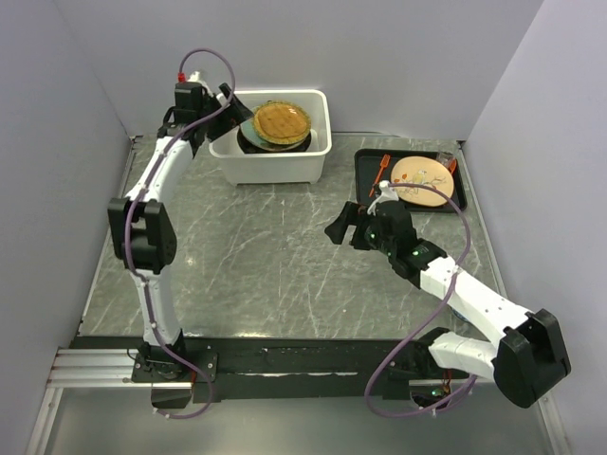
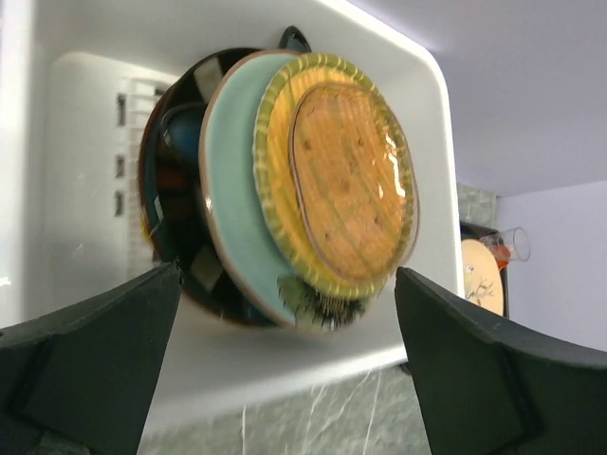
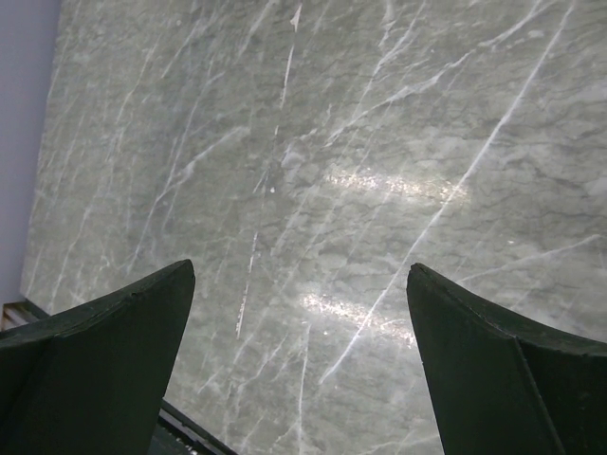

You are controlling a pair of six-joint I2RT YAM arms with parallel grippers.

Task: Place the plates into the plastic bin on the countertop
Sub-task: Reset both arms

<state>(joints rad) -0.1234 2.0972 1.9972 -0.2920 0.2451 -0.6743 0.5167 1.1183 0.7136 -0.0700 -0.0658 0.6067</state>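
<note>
The left gripper (image 2: 286, 275) is spread wide — nothing is held. The plates (image 2: 346, 185) are stacked just beyond it, in the plastic bin (image 2: 432, 114).

1. A grey marbled bench (image 1: 285, 265) fills the middle of the frame.
2. A white tub (image 1: 270, 169) sits on it at upper centre.
3. A black tray (image 1: 364, 169) lies on it at upper right.

Top view high behind, left wrist close on plastic bin (image 2: 422, 85), right wrist facing countertop (image 3: 332, 190)
</note>
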